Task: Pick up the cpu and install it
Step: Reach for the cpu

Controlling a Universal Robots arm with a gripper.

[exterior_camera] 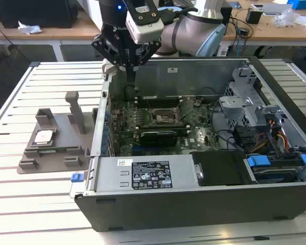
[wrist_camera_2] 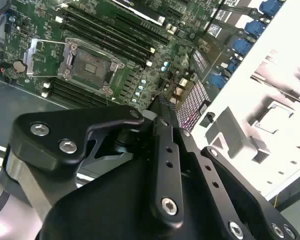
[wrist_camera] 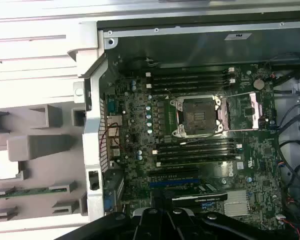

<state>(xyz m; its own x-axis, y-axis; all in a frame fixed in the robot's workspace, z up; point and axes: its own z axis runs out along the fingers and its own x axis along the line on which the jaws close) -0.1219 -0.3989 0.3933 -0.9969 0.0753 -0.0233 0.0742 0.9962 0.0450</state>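
The cpu (exterior_camera: 43, 137), a small silver-white square, lies flat in the grey plastic tray (exterior_camera: 66, 153) on the slatted table, at the exterior view's left of the open computer case. In the first wrist view the cpu (wrist_camera: 5, 167) is a bright white square in the tray. My gripper (exterior_camera: 130, 74) hangs shut and holding nothing over the case's rear corner nearest the tray, above the motherboard's edge. The motherboard's socket (exterior_camera: 160, 118) sits with its metal frame lifted and nothing in it; both wrist views show the socket (wrist_camera: 197, 116) (wrist_camera_2: 90, 65).
The case (exterior_camera: 194, 199) lies on its side with tall metal walls around the motherboard. A black card with a fan (exterior_camera: 155, 137) sits just in front of the socket. Memory sticks (wrist_camera: 195, 80) flank it. Cables and drive bays (exterior_camera: 265, 138) crowd the exterior view's right. A grey post (exterior_camera: 74, 109) rises from the tray.
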